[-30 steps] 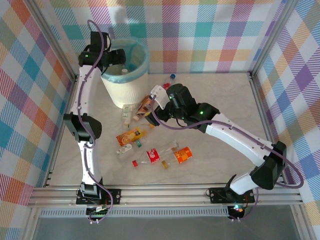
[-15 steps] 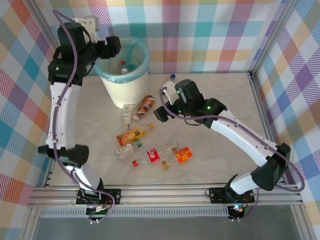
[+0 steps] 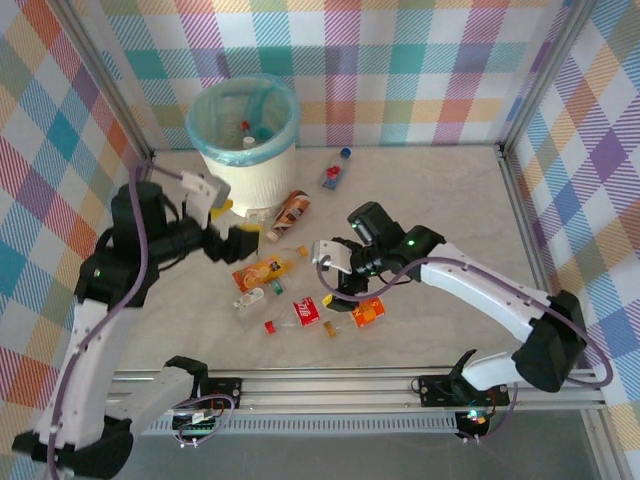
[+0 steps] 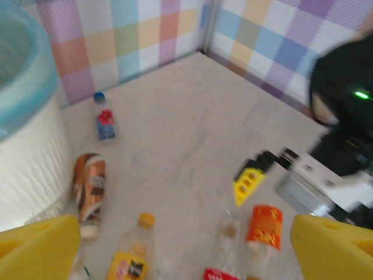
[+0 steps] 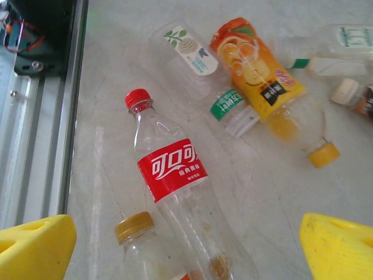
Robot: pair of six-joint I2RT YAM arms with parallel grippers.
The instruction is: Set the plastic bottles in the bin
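Top external view, frame centre: plastic bottles strewn on tabletop below bin at upper left; left pincer and right pincer spread apart, empty, presumably ready for straddling one.

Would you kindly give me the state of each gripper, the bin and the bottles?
Left gripper, open, empty.
Right gripper, open, empty.
Bin, upright, lined, bottles inside.
Red-labelled bottle, lying, capped.
Orange-labelled bottle, lying, capped.
Brown-labelled bottle, lying beside bin.
Blue-capped bottle, lying alone.
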